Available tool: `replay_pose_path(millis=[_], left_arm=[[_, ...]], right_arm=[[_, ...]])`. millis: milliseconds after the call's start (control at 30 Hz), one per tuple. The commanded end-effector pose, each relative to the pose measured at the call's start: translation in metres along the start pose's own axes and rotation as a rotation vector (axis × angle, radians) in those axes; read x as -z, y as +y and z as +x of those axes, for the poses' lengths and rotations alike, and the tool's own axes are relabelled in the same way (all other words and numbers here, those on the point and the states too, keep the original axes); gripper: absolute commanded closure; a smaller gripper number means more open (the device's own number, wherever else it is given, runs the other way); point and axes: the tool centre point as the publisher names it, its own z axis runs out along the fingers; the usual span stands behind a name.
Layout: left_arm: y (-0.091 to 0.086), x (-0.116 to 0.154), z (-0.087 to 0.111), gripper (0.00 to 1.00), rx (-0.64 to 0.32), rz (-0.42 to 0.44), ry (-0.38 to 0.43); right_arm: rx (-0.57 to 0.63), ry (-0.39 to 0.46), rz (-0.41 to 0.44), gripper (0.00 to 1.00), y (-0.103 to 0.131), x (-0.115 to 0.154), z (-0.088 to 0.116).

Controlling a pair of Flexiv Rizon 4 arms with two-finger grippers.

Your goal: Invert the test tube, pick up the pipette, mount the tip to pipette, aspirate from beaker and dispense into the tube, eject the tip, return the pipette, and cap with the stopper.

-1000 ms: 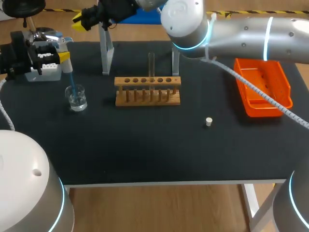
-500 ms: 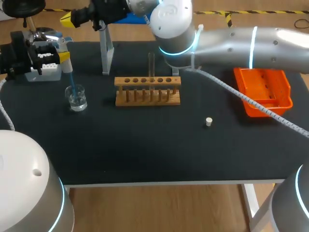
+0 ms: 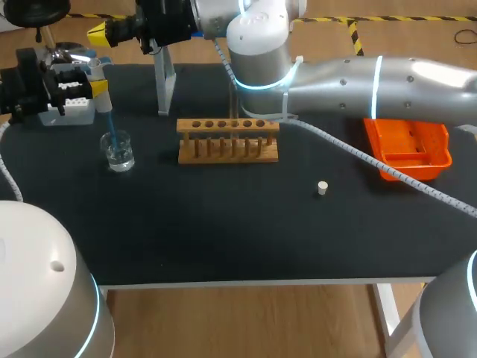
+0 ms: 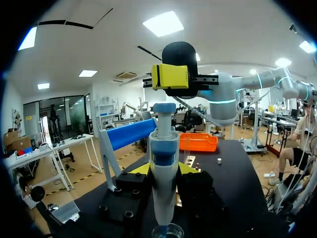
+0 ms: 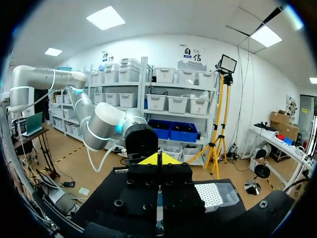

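Note:
My left gripper (image 3: 95,88) is shut on the white-and-blue pipette (image 3: 104,104) at the table's left. The pipette's blue tip dips into the glass beaker (image 3: 118,151). In the left wrist view the pipette (image 4: 162,168) stands upright between my fingers, with the beaker (image 4: 167,231) under it. My right arm reaches across from the right; its gripper (image 3: 99,33) is shut, empty, and hangs just above the pipette's plunger (image 4: 164,107). The test tube (image 3: 233,108) stands in the wooden rack (image 3: 227,140), partly hidden by my right arm. The white stopper (image 3: 322,187) lies alone on the mat.
An orange tray (image 3: 408,145) sits at the right edge. A grey stand (image 3: 165,82) with a blue bar rises behind the rack's left end. A tip box (image 5: 212,194) shows beside my left gripper. The front half of the mat is bare.
My right arm has swung further left, carrying its gripper from near the stand to above the pipette, and its fingers have closed. The left arm and pipette have kept still.

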Motion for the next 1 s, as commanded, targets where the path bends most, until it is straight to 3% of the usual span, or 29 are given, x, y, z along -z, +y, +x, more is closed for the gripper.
replay_pose_path(millis=[33,333,1000], left_arm=[[0.0,0.0,0.001,1.0,-0.002,0.002,-0.003],[0.0,0.0,0.001,1.0,-0.002,0.002,-0.003],[0.0,0.0,0.001,1.0,-0.002,0.002,-0.003]], right_arm=[[-0.006,0.025,-0.053,1.0,-0.003,-0.01,-0.007],[-0.027,0.057,-0.112,1.0,-0.004,-0.02,-0.008],[-0.069,0.081,-0.105,1.0,-0.007,-0.029,-0.005]])
